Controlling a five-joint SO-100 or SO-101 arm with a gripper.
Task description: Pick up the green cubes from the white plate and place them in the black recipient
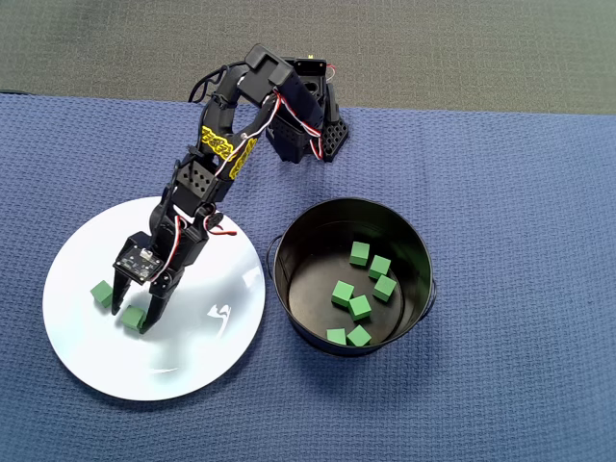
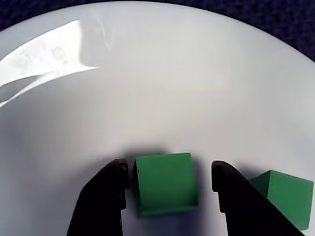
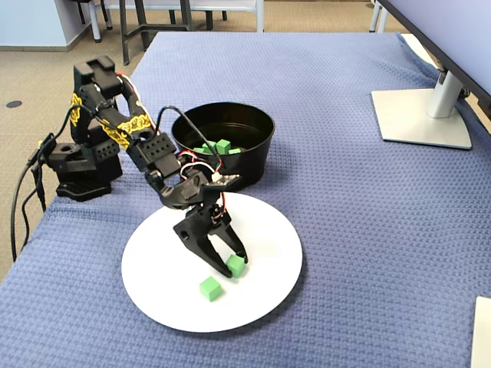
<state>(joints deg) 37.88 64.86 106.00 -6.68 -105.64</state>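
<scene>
Lower left of the overhead view: pincer (image 1: 131, 310) spread astride one green cube (image 1: 133, 317) on the white plate (image 1: 207, 356) (grasp step; closing comes next). Right: black recipient (image 1: 420, 248), holding seven cubes.

Overhead view: white plate (image 1: 202, 356) left of black recipient (image 1: 416, 252). Seven cubes (image 1: 360, 307) in recipient. Two on plate: one (image 1: 133, 318) between gripper (image 1: 134, 306) fingers, other (image 1: 102, 294) just left.

place: office | cues: monitor stand (image 3: 424, 115) on blue-clothed table (image 3: 345, 199); chair legs (image 3: 146, 23) on carpet
</scene>
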